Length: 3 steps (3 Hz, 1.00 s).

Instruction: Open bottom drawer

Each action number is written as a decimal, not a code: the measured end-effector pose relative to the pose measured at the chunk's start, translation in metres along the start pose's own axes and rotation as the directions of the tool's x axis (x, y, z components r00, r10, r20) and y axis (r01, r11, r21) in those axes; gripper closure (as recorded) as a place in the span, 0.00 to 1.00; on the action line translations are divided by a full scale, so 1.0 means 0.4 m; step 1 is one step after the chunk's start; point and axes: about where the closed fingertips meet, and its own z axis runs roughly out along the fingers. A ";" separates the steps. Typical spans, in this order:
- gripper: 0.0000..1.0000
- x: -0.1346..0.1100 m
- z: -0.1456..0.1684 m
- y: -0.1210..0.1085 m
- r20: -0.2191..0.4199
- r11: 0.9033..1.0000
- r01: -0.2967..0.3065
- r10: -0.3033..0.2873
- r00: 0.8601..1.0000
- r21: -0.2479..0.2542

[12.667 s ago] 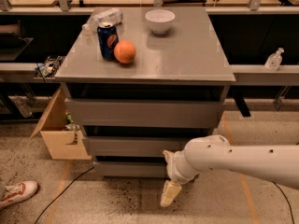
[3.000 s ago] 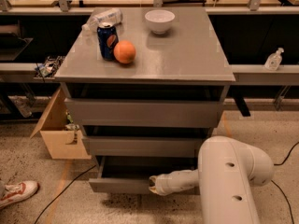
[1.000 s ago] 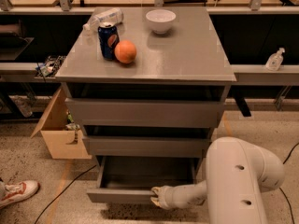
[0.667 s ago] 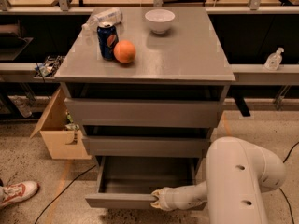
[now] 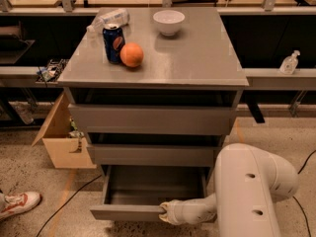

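The bottom drawer (image 5: 129, 212) of the grey cabinet is pulled well out. Its flat grey front faces me and its shallow grey box inside (image 5: 153, 184) shows nothing in it. My gripper (image 5: 164, 212) sits at the right part of the drawer front's top edge, at the end of my white arm (image 5: 247, 191), which reaches in from the lower right. The middle drawer (image 5: 153, 154) and the top drawer (image 5: 150, 120) above stand only slightly out.
On the cabinet top (image 5: 197, 58) stand a blue soda can (image 5: 113, 43), an orange (image 5: 132, 55), a white bowl (image 5: 169, 22) and a lying plastic bottle (image 5: 108, 19). A cardboard box (image 5: 61, 137) sits on the floor at left, a shoe (image 5: 17, 205) at far left.
The bottom drawer went from slightly open to pulled far out toward me. My gripper moved from the air in front of the cabinet to the drawer front and came forward with it.
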 end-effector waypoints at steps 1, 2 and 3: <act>1.00 -0.001 0.007 0.035 0.006 1.000 0.003 -0.003 1.000 -0.008; 1.00 -0.005 0.001 0.033 0.005 1.000 0.004 -0.003 1.000 -0.009; 1.00 -0.006 -0.001 0.033 0.006 1.000 0.004 -0.003 1.000 -0.009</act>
